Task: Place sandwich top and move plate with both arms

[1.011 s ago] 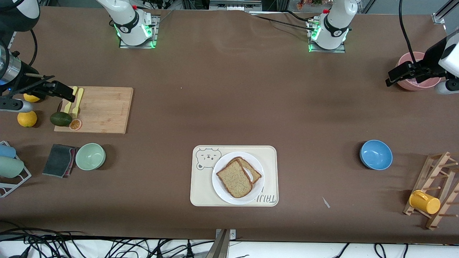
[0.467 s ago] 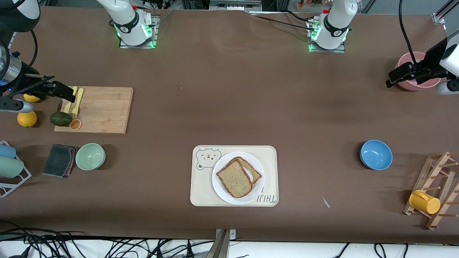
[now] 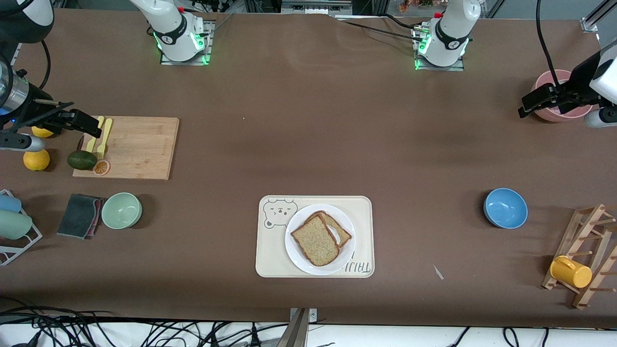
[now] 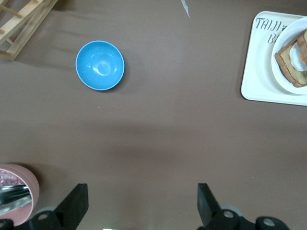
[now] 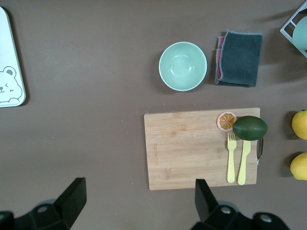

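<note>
The sandwich top (image 3: 315, 240), a plain speckled slice, lies on the small white plate (image 3: 295, 255), overlapping a lower slice with egg (image 3: 341, 231). The plate rests on the beige bear-printed tray (image 3: 270, 260) near the front camera. My left gripper (image 3: 526, 105) hangs open and empty in the air beside the pink bowl (image 3: 554, 77) at the left arm's end of the table. In the left wrist view it (image 4: 141, 191) has bare table under it, and the plate (image 4: 279, 76) shows at the edge. My right gripper (image 3: 89, 124) hangs open and empty over the cutting board's edge; in its wrist view the gripper (image 5: 139, 187) holds nothing.
A blue bowl (image 3: 505, 207) and a wooden rack (image 3: 588, 250) with a yellow cup (image 3: 570, 272) stand toward the left arm's end. Toward the right arm's end are the cutting board (image 3: 137, 147) with an avocado (image 3: 81, 160), a green bowl (image 3: 121, 210) and a grey cloth (image 3: 79, 215).
</note>
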Motion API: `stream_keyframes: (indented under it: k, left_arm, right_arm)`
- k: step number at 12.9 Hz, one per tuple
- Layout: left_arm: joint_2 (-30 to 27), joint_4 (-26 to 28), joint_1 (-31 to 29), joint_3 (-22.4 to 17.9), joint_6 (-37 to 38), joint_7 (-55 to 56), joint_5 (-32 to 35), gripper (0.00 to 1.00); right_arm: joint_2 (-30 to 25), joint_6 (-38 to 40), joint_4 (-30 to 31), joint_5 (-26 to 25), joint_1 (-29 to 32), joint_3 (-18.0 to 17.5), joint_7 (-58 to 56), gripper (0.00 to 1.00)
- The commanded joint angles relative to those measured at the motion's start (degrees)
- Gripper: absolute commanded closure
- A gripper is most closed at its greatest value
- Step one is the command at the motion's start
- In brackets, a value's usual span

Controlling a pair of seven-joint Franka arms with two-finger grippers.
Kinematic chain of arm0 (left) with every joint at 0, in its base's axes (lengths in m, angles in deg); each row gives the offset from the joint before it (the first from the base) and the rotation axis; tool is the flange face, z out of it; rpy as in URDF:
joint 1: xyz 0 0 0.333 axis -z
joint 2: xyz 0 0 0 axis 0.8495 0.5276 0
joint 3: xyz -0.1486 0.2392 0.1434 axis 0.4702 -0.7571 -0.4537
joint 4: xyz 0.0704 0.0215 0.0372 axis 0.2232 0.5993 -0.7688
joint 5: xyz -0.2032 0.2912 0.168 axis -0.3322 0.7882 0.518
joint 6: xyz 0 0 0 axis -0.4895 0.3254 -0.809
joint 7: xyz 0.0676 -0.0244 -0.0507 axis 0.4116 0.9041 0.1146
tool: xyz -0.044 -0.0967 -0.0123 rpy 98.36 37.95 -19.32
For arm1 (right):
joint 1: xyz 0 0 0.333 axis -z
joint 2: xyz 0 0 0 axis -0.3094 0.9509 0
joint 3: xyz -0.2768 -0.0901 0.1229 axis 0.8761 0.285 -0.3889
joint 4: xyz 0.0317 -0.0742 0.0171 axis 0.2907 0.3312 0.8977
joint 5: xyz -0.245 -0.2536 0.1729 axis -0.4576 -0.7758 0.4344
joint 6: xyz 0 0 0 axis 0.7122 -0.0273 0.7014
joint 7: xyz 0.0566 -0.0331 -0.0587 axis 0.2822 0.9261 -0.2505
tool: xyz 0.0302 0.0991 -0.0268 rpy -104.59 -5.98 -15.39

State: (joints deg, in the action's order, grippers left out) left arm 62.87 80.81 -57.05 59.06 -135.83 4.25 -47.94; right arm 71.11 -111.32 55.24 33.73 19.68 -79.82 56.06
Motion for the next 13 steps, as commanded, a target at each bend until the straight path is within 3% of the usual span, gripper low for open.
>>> stream_keyframes:
  k: [1, 11, 13]
  left_arm:
    - [0.68, -1.3, -0.05, 0.38, 0.19, -2.89, 1.23, 0.0]
    - [1.47, -1.04, -0.84, 0.03, -3.67, -2.54, 1.76, 0.0]
    - [1.38, -0.25, -0.58, 0.82, -5.08, -0.7, 5.07, 0.0]
  right_arm:
    - [0.49, -0.15, -1.12, 0.85, 0.28, -0.08, 0.01, 0.0]
    - [0.4, 0.12, -1.12, 0.85, 0.28, -0.08, -0.07, 0.0]
    - [0.4, 0.12, -1.12, 0.85, 0.28, -0.08, -0.07, 0.0]
